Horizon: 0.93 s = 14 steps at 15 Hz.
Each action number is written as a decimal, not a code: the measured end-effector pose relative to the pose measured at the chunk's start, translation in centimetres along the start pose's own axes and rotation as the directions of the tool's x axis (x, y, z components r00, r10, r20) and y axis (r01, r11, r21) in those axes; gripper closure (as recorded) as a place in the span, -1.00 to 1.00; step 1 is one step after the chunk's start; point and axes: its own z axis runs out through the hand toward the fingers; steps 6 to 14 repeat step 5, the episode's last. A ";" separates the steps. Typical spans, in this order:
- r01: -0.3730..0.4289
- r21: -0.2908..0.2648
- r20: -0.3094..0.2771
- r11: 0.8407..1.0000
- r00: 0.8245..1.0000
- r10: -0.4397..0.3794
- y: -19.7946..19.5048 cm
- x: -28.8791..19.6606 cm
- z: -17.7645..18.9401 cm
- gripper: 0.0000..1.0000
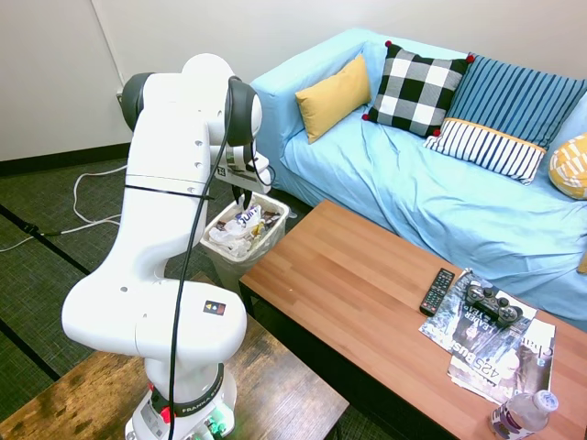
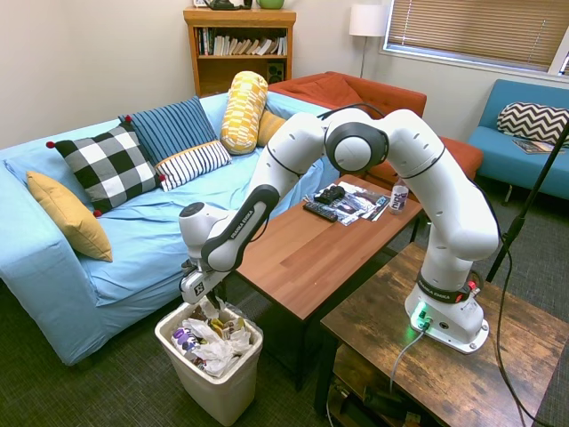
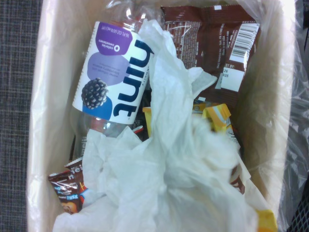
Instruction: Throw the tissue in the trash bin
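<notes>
A light-blue slipcovered sofa (image 2: 133, 240) (strewn with patterned cushions) faces a long wooden coffee table (image 1: 385, 302); a wooden bookshelf (image 2: 238, 49) and slatted window blinds (image 2: 480, 31) stand behind.

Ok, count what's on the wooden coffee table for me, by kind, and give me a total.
Remote: 1
Game controller: 1
Magazines: 2
Water bottle: 1
Total: 5
</notes>
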 end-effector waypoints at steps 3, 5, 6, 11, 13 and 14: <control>0.000 -0.002 0.000 1.000 1.000 0.000 0.0 0.0 -0.1 -1.00; 0.000 -0.004 0.001 1.000 1.000 0.000 -0.1 0.1 -0.1 -1.00; 0.000 -0.004 0.001 1.000 1.000 0.000 -0.1 0.1 -0.1 -1.00; 0.000 -0.004 0.001 1.000 1.000 0.000 -0.1 0.1 -0.1 -1.00; 0.000 -0.004 0.001 1.000 1.000 0.000 -0.1 0.1 -0.1 -1.00; 0.000 -0.004 0.001 1.000 1.000 0.000 -0.1 0.1 -0.1 -1.00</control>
